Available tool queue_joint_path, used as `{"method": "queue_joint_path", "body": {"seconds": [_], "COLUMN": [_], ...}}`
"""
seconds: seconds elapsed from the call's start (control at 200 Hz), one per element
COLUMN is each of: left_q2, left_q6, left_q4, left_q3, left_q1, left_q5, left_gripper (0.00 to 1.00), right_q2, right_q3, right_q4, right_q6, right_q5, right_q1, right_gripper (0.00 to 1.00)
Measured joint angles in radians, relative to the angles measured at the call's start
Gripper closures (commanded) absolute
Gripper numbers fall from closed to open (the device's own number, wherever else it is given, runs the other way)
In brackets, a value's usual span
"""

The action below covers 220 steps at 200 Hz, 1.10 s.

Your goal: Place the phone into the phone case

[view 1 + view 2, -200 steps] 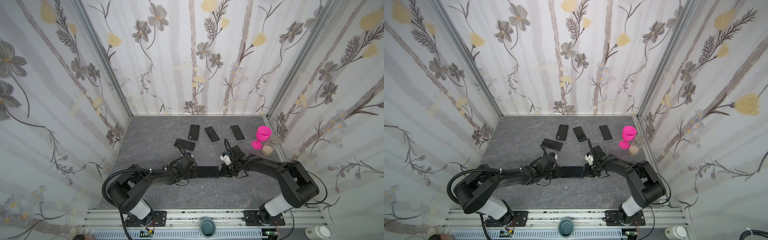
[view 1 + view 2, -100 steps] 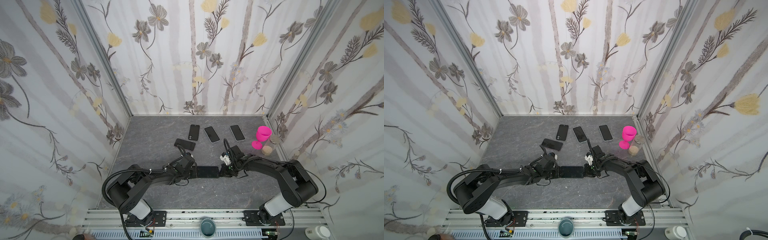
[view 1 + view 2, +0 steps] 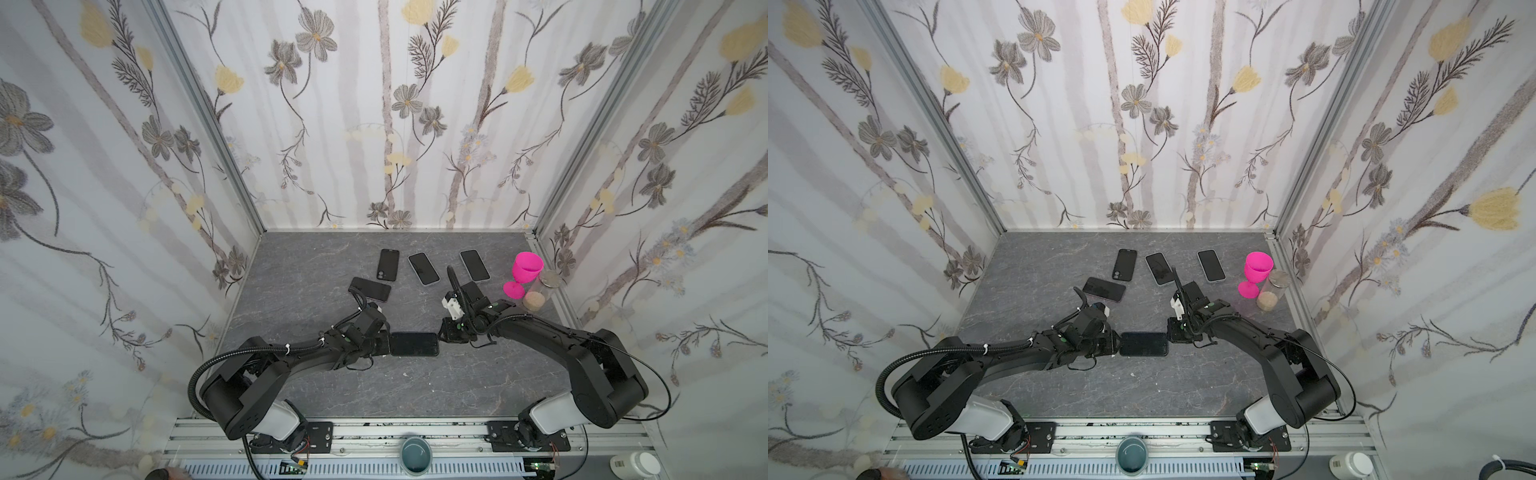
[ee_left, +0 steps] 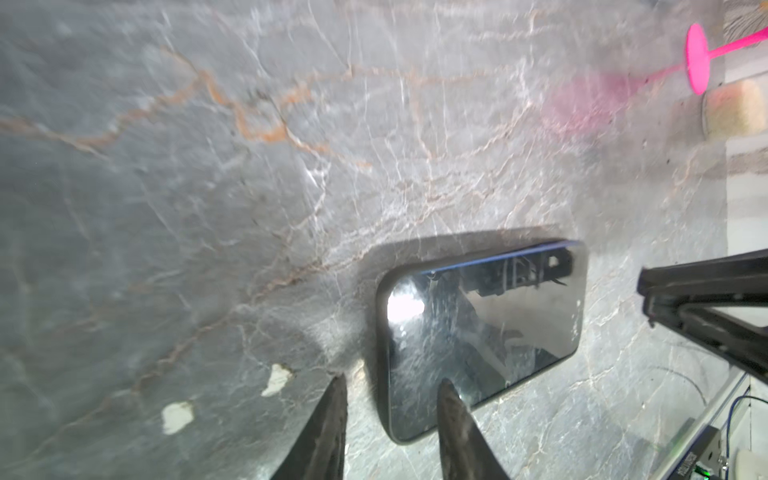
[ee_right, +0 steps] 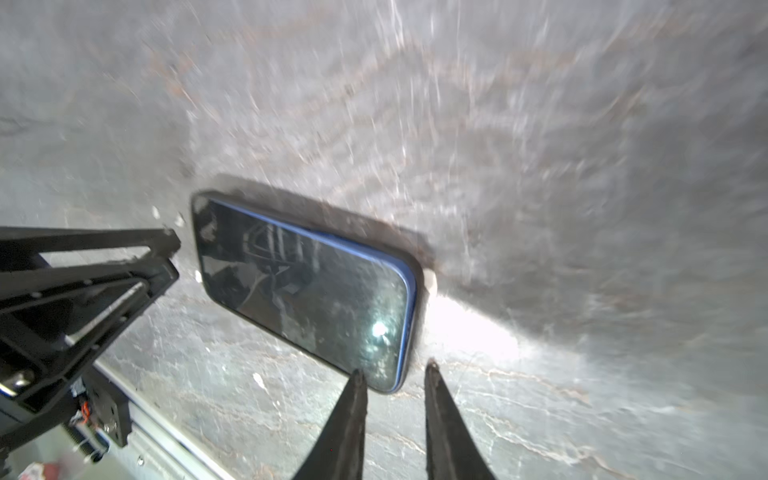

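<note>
Seating seems nearly done: the phone (image 3: 414,344) lies in the phone case (image 4: 383,345) on the worktop (image 3: 316,266), left hand (image 4: 394,379) parted astride its end, right hand (image 5: 395,368) parted and empty; next, press the blue edge (image 5: 332,244) down.

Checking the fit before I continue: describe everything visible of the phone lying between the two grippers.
The phone lies flat, screen up, on the grey table. Its glossy black glass is smudged; a blue frame shows inside a dark case along one long side. The left gripper has one fingertip over the screen; the right gripper straddles the opposite end's corner. Contact is unclear.
</note>
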Motion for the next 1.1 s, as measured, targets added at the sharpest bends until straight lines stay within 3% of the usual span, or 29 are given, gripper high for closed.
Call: {"method": "queue_joint_path", "body": {"seconds": [0.305, 1.099], "left_q2": [0.025, 0.090], "left_q6": [0.035, 0.042], "left_q4": [-0.023, -0.022], "left_q3": [0.036, 0.053], "left_q1": [0.016, 0.018], "left_q5": [0.008, 0.060], "left_gripper": [0.64, 0.65], "right_q2": [0.054, 0.198], "right_q3": [0.048, 0.092], "right_q4": [-0.012, -0.006], "right_q6": [-0.015, -0.042], "right_q5": [0.036, 0.000], "right_q1": [0.000, 0.016], "right_gripper": [0.85, 0.87]}}
